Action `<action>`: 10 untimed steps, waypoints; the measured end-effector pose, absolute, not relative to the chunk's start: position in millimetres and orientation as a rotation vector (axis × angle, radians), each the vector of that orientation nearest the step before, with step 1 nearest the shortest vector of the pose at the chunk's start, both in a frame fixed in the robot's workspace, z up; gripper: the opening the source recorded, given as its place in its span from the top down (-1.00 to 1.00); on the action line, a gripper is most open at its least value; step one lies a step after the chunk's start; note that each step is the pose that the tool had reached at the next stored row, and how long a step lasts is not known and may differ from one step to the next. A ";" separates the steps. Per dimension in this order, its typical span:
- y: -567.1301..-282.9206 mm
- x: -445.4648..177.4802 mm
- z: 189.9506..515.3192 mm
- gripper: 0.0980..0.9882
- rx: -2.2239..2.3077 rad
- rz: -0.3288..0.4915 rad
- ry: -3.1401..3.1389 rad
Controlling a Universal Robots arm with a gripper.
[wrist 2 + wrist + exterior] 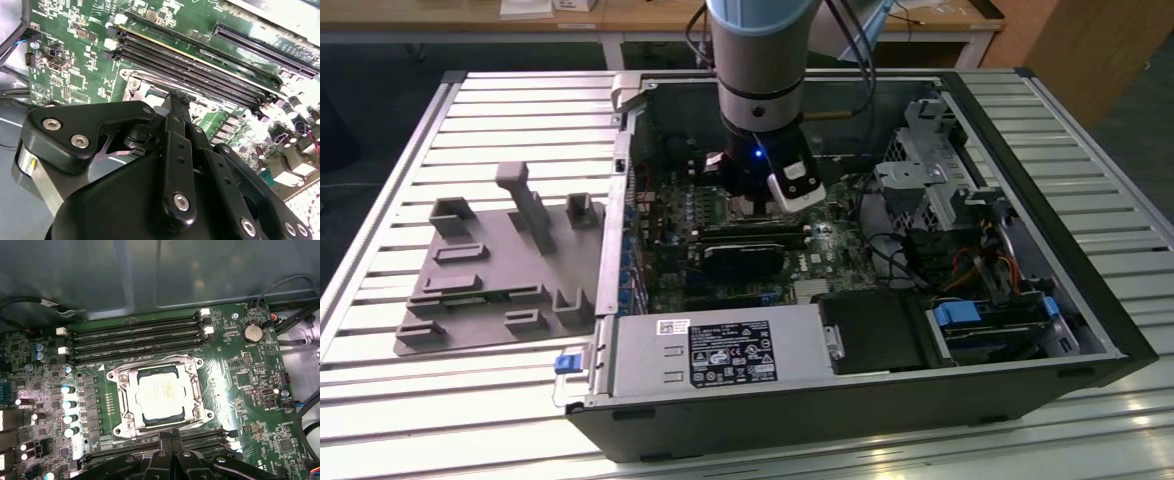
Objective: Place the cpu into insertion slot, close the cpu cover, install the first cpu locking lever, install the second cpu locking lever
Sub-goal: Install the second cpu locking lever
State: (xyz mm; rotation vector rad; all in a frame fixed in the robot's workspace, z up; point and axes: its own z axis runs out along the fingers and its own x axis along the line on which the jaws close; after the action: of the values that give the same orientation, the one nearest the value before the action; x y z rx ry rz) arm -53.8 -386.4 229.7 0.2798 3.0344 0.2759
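Your gripper [171,436], fingers pressed together and empty, hovers at frame bottom beside the cpu [161,391] seated under the cpu cover [131,412]; lever installation looks current.

Your grey-and-black arm [757,80], blue-banded, small blue light, dark cables alongside; black pincer [175,107] linkage with silver screws.

a lab: opened computer case [854,390] on a slatted metal table [480,120].

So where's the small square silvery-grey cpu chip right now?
In the first wrist view the silvery-grey square cpu chip sits in the metal-rimmed socket on the green circuit board, between two banks of long black slots, just ahead of the gripper.
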 end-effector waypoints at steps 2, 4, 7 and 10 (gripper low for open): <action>-382.5 -52.5 229.6 0.99 0.279 0.261 3.035; -377.9 -51.5 229.5 0.99 0.278 0.245 3.035; -370.1 -50.9 229.4 0.99 0.277 0.221 3.036; -363.2 -50.5 229.2 0.99 0.276 0.197 3.036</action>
State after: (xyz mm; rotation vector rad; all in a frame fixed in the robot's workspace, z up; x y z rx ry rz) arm -50.5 -363.2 229.2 0.2760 3.0362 0.1968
